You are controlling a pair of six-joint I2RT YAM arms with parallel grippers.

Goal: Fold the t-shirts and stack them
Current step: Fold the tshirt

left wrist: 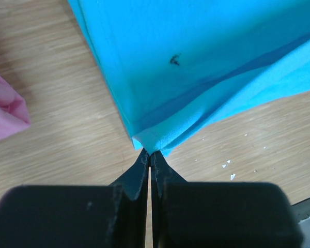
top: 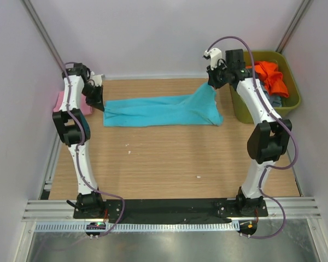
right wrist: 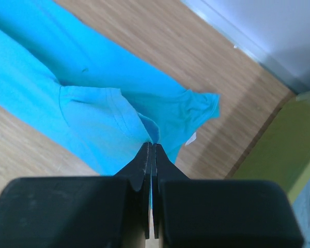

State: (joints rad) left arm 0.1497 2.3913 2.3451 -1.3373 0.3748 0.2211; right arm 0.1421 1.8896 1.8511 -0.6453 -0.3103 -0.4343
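The turquoise t-shirt (top: 158,111) lies folded into a long band across the far part of the table. My left gripper (top: 97,102) is shut on its left corner (left wrist: 151,144). My right gripper (top: 213,82) is shut on its right end (right wrist: 144,124) and holds that end lifted off the table. A pink t-shirt (top: 87,105) lies at the far left edge behind my left arm, and shows at the left of the left wrist view (left wrist: 5,111). An orange t-shirt (top: 270,76) and a grey-blue one (top: 277,102) lie in the bin.
An olive-green plastic bin (top: 293,87) stands at the far right, close to my right arm; its wall shows in the right wrist view (right wrist: 289,139). Small white specks lie on the wooden table (top: 169,164). White walls close in the back and both sides.
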